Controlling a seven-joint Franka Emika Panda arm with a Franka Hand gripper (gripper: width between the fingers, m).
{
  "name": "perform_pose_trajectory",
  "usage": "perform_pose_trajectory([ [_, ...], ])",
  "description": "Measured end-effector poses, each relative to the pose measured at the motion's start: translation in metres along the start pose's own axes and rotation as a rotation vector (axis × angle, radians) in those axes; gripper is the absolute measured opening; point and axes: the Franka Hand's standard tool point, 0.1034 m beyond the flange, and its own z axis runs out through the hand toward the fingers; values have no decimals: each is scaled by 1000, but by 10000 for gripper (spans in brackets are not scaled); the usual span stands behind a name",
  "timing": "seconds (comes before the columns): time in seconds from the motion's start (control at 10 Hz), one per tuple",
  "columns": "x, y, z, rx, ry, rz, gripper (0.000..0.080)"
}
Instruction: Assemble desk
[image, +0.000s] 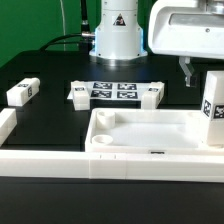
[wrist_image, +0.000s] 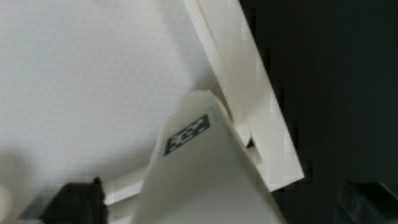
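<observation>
The white tray-like tabletop (image: 150, 128) lies near the front, its raised rim (wrist_image: 240, 70) crossing the wrist view. A white tagged leg (image: 213, 108) stands upright at its corner on the exterior view's right. In the wrist view this leg (wrist_image: 196, 150) runs up between my dark fingers (wrist_image: 80, 200). My gripper (image: 198, 72) hangs over the leg's top, open, with the fingers wide on either side (wrist_image: 217, 208). Whether a pad touches the leg I cannot tell.
One loose leg (image: 22, 92) lies at the exterior view's left. Two more (image: 80, 93) (image: 150, 95) flank the marker board (image: 113, 91). The long white border rail (image: 40, 162) runs along the front and up the left. The arm's base (image: 118, 35) stands at the back.
</observation>
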Motion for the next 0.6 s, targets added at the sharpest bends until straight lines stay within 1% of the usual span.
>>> perform_pose_trajectory([
  [0.3,0,1,1,-6,1,-251,649],
  [0.6,3,4,1,-26,5,-551,649],
])
